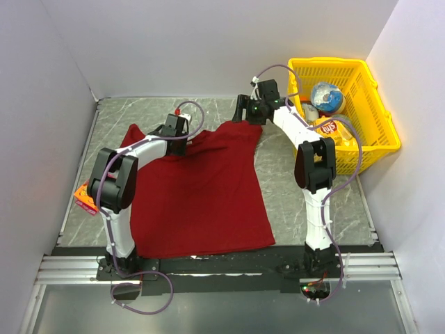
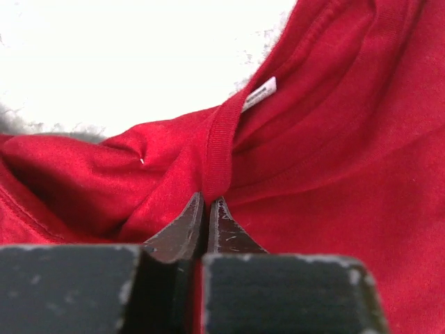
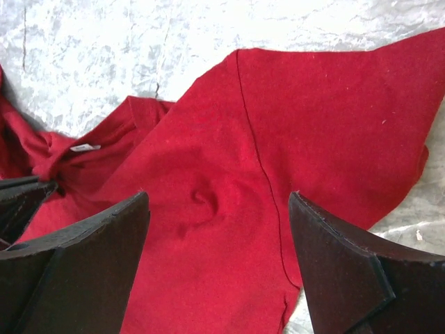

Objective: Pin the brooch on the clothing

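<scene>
The dark-red T-shirt (image 1: 201, 188) lies spread on the table, its neck at the back left. My left gripper (image 1: 179, 144) is at the neck. In the left wrist view it (image 2: 207, 198) is shut on the ribbed collar (image 2: 217, 149), just below the white label (image 2: 259, 94). My right gripper (image 1: 241, 111) hovers over the shirt's back right corner. In the right wrist view it (image 3: 218, 196) is open and empty above the cloth (image 3: 313, 118), over a small puckered bump (image 3: 207, 202). The brooch does not show in any view.
A yellow basket (image 1: 379, 115) with packets and a ball stands at the back right. An orange-and-pink packet (image 1: 85, 198) lies at the left table edge beside the left arm. White walls close in on the left, back and right.
</scene>
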Controlling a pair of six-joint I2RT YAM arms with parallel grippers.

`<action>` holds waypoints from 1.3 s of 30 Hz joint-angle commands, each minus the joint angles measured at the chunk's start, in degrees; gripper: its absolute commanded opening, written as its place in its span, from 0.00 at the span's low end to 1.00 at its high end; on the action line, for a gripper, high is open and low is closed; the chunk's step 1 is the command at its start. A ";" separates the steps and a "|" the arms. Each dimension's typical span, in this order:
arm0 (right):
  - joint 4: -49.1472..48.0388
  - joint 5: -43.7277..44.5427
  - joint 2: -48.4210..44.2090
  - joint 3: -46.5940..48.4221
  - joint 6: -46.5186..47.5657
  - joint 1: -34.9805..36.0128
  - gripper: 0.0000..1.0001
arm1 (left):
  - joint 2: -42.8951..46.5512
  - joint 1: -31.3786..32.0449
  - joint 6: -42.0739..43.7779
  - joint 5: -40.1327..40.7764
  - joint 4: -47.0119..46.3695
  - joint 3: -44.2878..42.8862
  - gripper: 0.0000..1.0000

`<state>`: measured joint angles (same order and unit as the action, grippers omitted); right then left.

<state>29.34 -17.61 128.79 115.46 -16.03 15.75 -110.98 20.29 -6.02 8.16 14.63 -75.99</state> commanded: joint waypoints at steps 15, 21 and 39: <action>1.41 -3.05 -1.35 3.63 3.11 -0.81 0.88 | -10.38 -9.74 -0.66 5.90 -2.33 -26.55 0.01; 2.30 -4.10 0.49 4.69 3.20 -0.72 0.89 | -22.52 -10.62 1.54 5.55 2.68 -41.59 0.06; 17.32 9.34 11.48 20.06 4.87 1.39 0.10 | -5.67 -15.01 -13.46 1.62 1.45 -24.23 0.74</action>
<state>41.50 -13.63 138.47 130.26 -11.66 15.94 -129.01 7.55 -10.61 15.94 19.29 -108.55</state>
